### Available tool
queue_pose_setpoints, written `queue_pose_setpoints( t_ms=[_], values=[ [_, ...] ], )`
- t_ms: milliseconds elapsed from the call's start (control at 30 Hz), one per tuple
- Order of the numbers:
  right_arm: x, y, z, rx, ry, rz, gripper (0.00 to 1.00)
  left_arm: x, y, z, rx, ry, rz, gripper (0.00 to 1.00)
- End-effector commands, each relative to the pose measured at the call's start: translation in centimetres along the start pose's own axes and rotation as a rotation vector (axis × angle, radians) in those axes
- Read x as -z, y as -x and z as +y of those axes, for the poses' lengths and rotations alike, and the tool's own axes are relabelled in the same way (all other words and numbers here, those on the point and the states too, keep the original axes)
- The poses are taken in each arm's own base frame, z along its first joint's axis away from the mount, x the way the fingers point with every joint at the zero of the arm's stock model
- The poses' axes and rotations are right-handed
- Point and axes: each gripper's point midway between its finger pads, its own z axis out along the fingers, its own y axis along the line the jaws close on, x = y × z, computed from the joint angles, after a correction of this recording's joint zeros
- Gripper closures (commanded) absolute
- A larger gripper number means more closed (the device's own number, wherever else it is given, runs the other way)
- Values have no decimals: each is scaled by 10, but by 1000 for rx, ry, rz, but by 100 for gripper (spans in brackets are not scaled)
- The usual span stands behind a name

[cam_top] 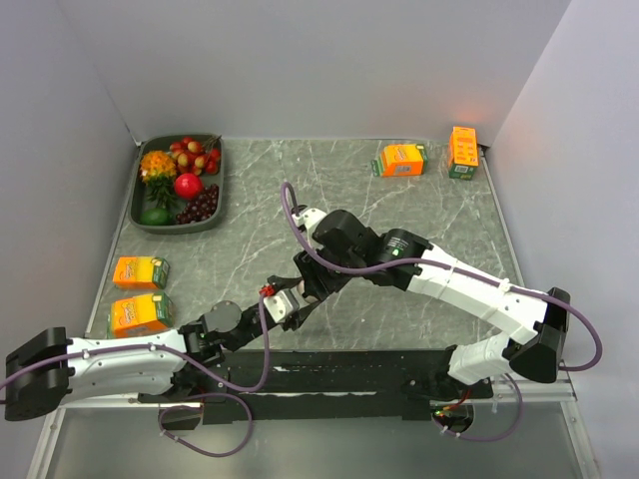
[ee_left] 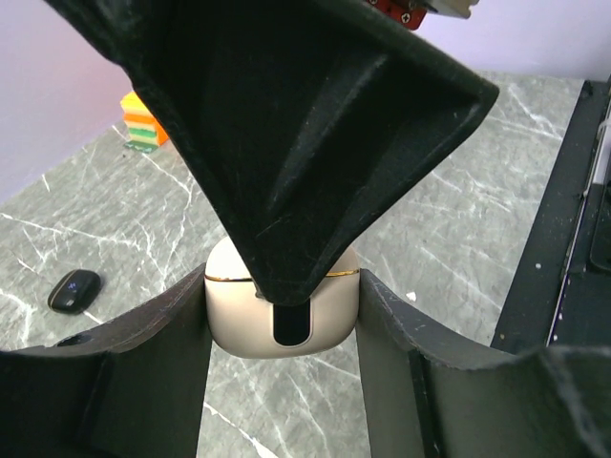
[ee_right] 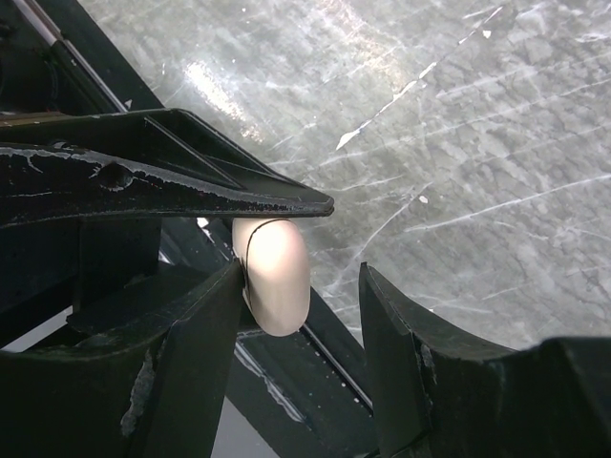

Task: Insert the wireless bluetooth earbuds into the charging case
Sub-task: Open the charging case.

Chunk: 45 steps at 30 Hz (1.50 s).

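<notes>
One cream charging case point(ee_left: 234, 320) sits gripped inside the left claw point(ee_left: 284, 310).

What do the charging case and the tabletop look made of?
The charging case: probably smooth cream plastic, satin sheen, thin gold line at its seam. The tabletop: grey marble-look with white veins, glare in the right wrist view; stone or laminate, cannot tell.

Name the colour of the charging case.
The case is cream with a thin gold seam; clearest in the left wrist view.
</notes>
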Motion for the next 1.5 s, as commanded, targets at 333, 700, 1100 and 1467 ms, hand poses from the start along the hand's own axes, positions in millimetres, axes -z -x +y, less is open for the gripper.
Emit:
queue_pose_setpoints(
  t_ms=[333, 700, 1100, 1467],
  values=[
    [13, 5, -3, 1, -21, -35, 39, -2, 29, 6, 22, 26, -81, 99],
    [20, 12, -6, -23, -15, -75, 38, -1, 19, 3, 27, 18, -56, 99],
    [14, 7, -9, -39, -5, -61, 39, 0, 19, 3, 29, 16, -58, 99],
    [19, 4, -32, -92, -57, -77, 39, 2, 22, 6, 25, 24, -63, 99]
  ],
)
